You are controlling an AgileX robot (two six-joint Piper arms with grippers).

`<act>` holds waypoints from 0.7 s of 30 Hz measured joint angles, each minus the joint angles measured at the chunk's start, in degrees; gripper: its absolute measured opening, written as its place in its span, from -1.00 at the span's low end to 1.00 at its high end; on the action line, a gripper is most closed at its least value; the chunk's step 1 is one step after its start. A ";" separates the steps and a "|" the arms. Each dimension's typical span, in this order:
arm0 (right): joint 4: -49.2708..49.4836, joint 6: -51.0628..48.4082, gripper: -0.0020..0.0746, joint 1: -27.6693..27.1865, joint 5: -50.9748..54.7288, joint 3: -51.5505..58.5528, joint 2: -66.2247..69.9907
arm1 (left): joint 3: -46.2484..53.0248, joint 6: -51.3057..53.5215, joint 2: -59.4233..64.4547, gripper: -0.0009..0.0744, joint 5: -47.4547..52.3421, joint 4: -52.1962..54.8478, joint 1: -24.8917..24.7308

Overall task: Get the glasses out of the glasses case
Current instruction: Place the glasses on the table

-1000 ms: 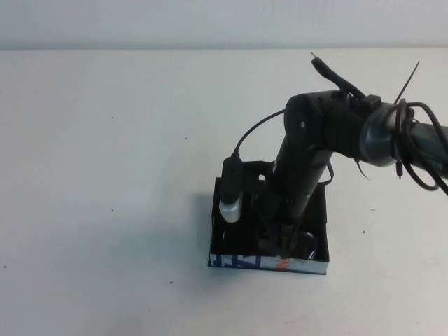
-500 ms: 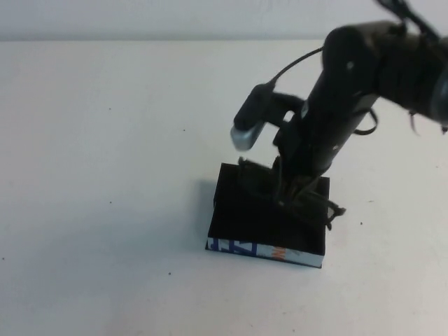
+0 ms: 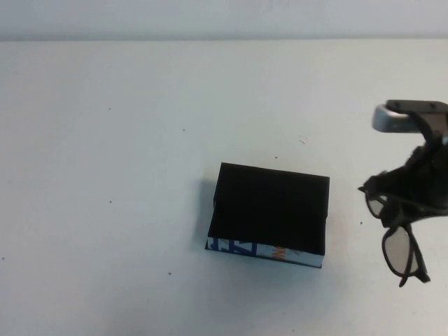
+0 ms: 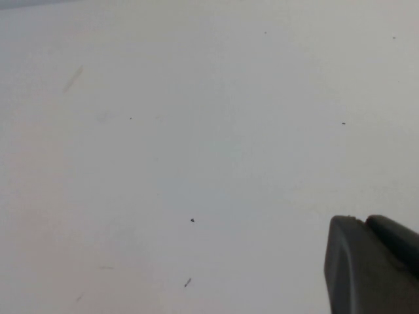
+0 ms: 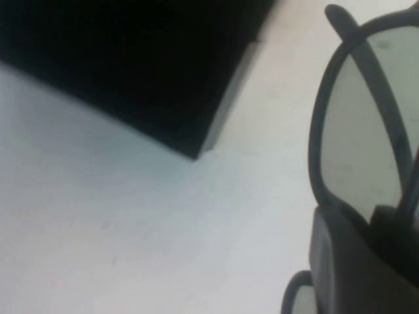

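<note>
- Holding the glasses point(image 3: 399, 231) clear of the glasses case point(image 3: 269, 210), the right gripper point(image 3: 413, 189) hangs at the counter's point(image 3: 105, 140) right edge, clamped on the frame.
- Extraction looks done; what seems left is setting the glasses down.
- Case sits mid-counter, well apart from the glasses; interior shows only black, nothing visible inside.
- Left gripper point(image 4: 373, 261): over bare counter, only partly seen; it is closed.

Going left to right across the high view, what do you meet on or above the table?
Bare table → glasses case → glasses, hanging from the right hand at the right edge, shut on them. The left hand shows only in its own wrist view, over bare table.
</note>
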 joint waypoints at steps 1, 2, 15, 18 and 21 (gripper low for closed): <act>-0.30 1.81 -0.80 -1.02 -2.47 3.06 -1.36 | 0.00 0.00 0.00 -0.99 0.00 0.00 0.00; -0.59 3.39 -0.80 -1.99 -5.73 6.00 -2.94 | 0.00 0.00 0.00 -0.99 0.00 0.00 0.00; -0.92 5.43 -0.80 -4.22 -24.27 16.55 3.72 | 0.00 0.00 0.00 -0.99 0.00 0.00 0.00; -0.92 5.33 -0.74 -4.22 -25.35 16.55 6.22 | 0.00 0.00 0.00 -0.99 0.00 0.00 0.00; -0.81 5.33 -0.51 -4.22 -26.43 16.55 6.52 | 0.00 0.00 0.00 -0.99 0.00 0.00 0.00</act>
